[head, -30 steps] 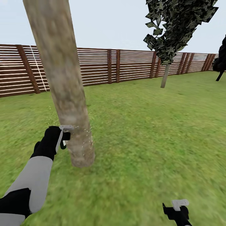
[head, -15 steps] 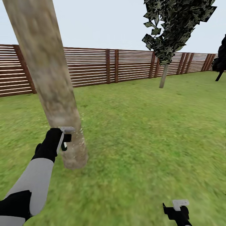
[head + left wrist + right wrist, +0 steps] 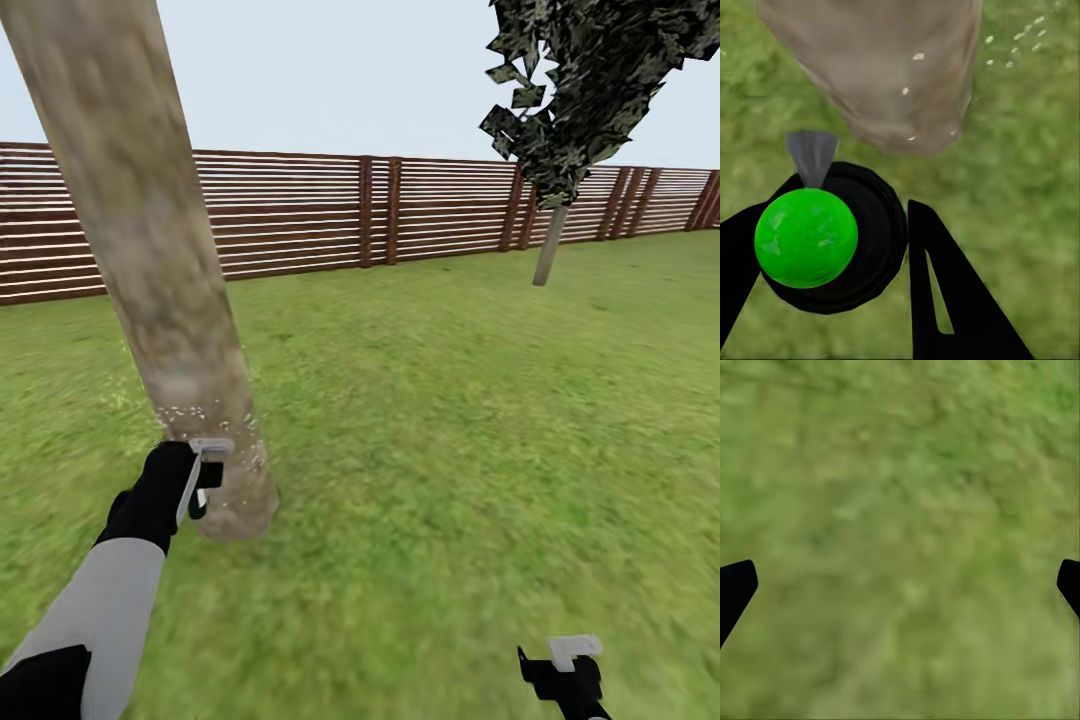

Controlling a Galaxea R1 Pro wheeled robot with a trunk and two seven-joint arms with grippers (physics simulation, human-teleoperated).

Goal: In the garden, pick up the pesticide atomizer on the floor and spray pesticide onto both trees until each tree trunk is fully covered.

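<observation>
- Left pincer [image 3: 203, 478]: closed around the pesticide atomizer [image 3: 821, 240], a black body with a green ball top and a grey nozzle; held low, just beside the base of the near tree trunk [image 3: 150, 260] at scene left.
- Pesticide [image 3: 215, 415]: pale specks dot the lower bark and drift over the grass [image 3: 450, 430] next to it; the bark higher up looks bare.
- Right pincer [image 3: 560, 672]: jaws spread wide, empty, hanging over grass at near right.
- Second tree [image 3: 552, 240]: slim trunk under dark foliage, far right, near the slatted fence [image 3: 300, 215]; no specks can be made out on it.
- Risk: with the nozzle this low and close, spray likely lands only on a narrow band, and some specks already miss onto the lawn; coverage of the upper trunk and far side may stay incomplete.
- Risk: the pincer sits nearly against the bark, so a small swing could knock the atomizer askew.
</observation>
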